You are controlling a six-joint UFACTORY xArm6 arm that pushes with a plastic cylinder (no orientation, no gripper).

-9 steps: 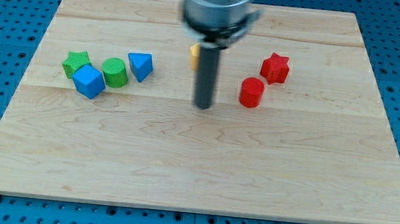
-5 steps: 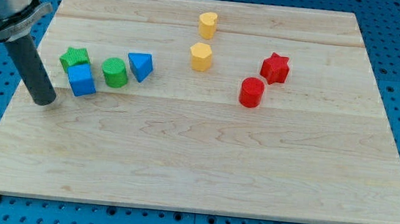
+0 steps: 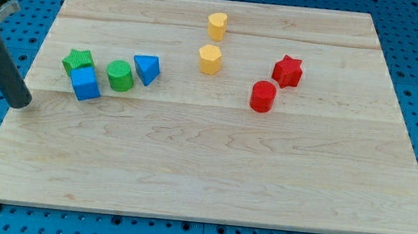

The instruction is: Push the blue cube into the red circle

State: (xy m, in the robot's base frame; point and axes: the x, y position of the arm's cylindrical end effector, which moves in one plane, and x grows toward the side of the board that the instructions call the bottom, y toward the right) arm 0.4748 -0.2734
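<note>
The blue cube (image 3: 85, 84) sits at the board's left, touching the green star (image 3: 78, 61) behind it. The red circle, a short red cylinder (image 3: 262, 96), stands right of centre, far from the cube. My tip (image 3: 19, 103) rests at the board's left edge, left of and slightly below the blue cube, with a clear gap between them.
A green cylinder (image 3: 120, 75) and a blue triangle (image 3: 147, 69) sit just right of the cube. A yellow hexagon (image 3: 210, 59) and a yellow heart (image 3: 216, 25) lie at top centre. A red star (image 3: 287, 71) is beside the red cylinder. The wooden board (image 3: 211, 171) lies on a blue pegboard.
My tip swept from the board's centre to the far left, then moved further left to the edge. The blue cube turned slightly and shifted left.
</note>
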